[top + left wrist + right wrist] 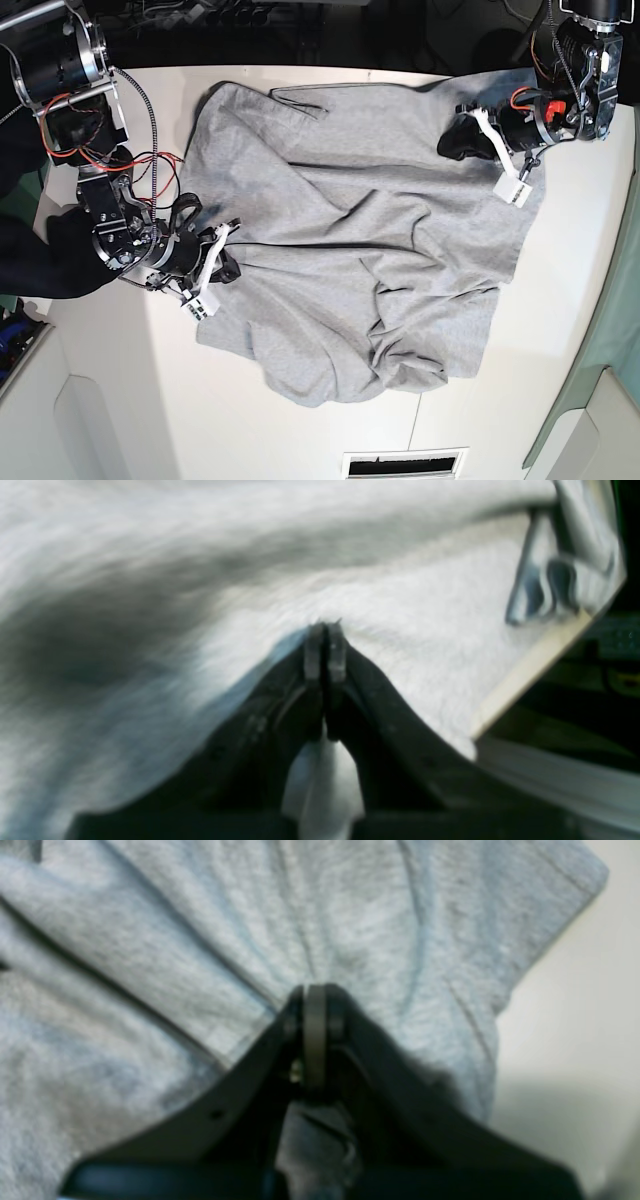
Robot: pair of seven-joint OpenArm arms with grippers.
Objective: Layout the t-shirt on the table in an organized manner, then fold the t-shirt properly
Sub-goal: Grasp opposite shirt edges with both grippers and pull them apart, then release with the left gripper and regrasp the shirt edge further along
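The light grey t-shirt point(350, 230) lies rumpled over the white table point(300, 420), with folds bunched near its lower right part. My right gripper point(230, 264) is at the shirt's left edge in the base view and is shut on a pinch of the fabric point(350, 940); in the right wrist view the jaws point(315, 990) meet with cloth fanning out from them. My left gripper point(460, 140) is at the shirt's upper right area, shut on the cloth point(400, 645). Its jaws point(325, 627) are pressed together on a raised ridge of shirt. No lettering shows.
A dark cloth point(45, 255) sits at the table's left edge beside the right arm's base. A slotted vent point(403, 463) lies at the near edge. The table's edge point(530, 670) runs close to the left gripper, and a green surface point(600, 360) borders the right side.
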